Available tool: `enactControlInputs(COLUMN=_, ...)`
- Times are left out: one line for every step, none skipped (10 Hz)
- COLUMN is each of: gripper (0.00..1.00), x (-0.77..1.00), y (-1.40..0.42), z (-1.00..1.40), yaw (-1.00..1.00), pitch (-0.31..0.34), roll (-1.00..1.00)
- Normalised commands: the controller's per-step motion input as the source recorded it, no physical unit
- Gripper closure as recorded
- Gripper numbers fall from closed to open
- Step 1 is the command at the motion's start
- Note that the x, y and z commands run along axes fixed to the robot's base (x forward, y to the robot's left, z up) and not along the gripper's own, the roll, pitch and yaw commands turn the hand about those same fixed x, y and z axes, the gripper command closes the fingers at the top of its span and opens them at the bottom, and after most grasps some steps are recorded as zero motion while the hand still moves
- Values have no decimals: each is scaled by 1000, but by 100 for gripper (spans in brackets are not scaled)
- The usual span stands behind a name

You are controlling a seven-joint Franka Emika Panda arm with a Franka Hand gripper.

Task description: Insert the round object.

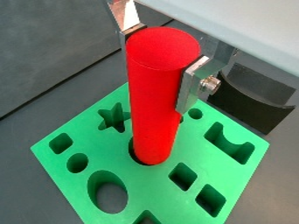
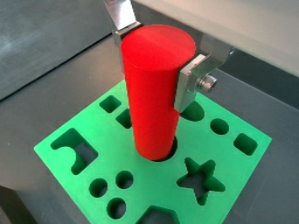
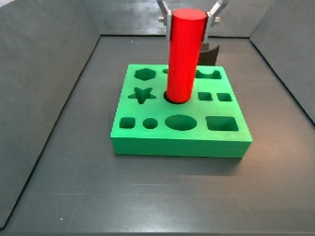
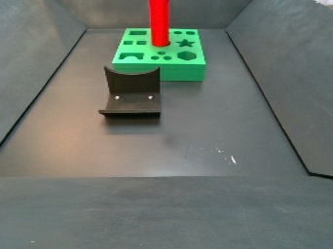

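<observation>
The round object [image 1: 158,96] is a long red cylinder standing upright, its lower end in the round hole in the middle of the green block [image 3: 179,143]. It shows in both wrist views and both side views [image 2: 155,96] [image 3: 185,55] [image 4: 159,21]. My gripper [image 1: 162,61] is above the block. Its silver fingers [image 1: 193,83] sit on opposite sides of the cylinder's upper part, shut on it. The gripper also shows in a wrist view [image 2: 159,59] and in a side view [image 3: 187,20].
The block has several other shaped holes, among them a star [image 2: 198,175] and an oval [image 3: 180,122]. The dark fixture [image 4: 130,92] stands on the floor beside the block, also seen in a wrist view [image 1: 257,96]. Grey walls enclose the dark floor.
</observation>
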Motion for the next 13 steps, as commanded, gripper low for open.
enactControlInputs(gripper=100, x=-6, y=-100, z=-114, yaw=-49, pitch=-26, roll=-11)
enactControlInputs(gripper=100, x=0, y=-69, z=-106, yaw=-46, pitch=-13, roll=-7)
enactControlInputs(gripper=100, x=0, y=0, z=-140, yaw=0, pitch=0, roll=0)
enactControlInputs(gripper=100, x=0, y=66, z=-146, yaw=0, pitch=0, roll=0)
enactControlInputs(gripper=100, x=-131, y=17, z=-54, yaw=-83, pitch=0, roll=-3)
enactControlInputs(gripper=100, x=-137, y=23, z=-51, yaw=-80, pitch=-6, roll=-9)
enactControlInputs(gripper=100, x=-77, y=0, z=-49, yaw=-69, pitch=0, roll=-4)
enactControlInputs(gripper=100, x=-46, y=0, z=-29, yaw=-71, pitch=0, roll=-29)
enactControlInputs(gripper=100, x=0, y=60, z=-129, yaw=-29, pitch=0, roll=0)
enactControlInputs(gripper=100, x=0, y=111, z=-189, yaw=0, pitch=0, roll=0)
enactControlInputs(gripper=100, x=0, y=157, z=-231, yaw=29, pitch=-49, roll=0)
enactControlInputs(gripper=100, x=0, y=123, z=-274, yaw=3, pitch=-74, roll=0)
enactControlInputs(gripper=100, x=0, y=77, z=-311, yaw=0, pitch=-86, roll=-3)
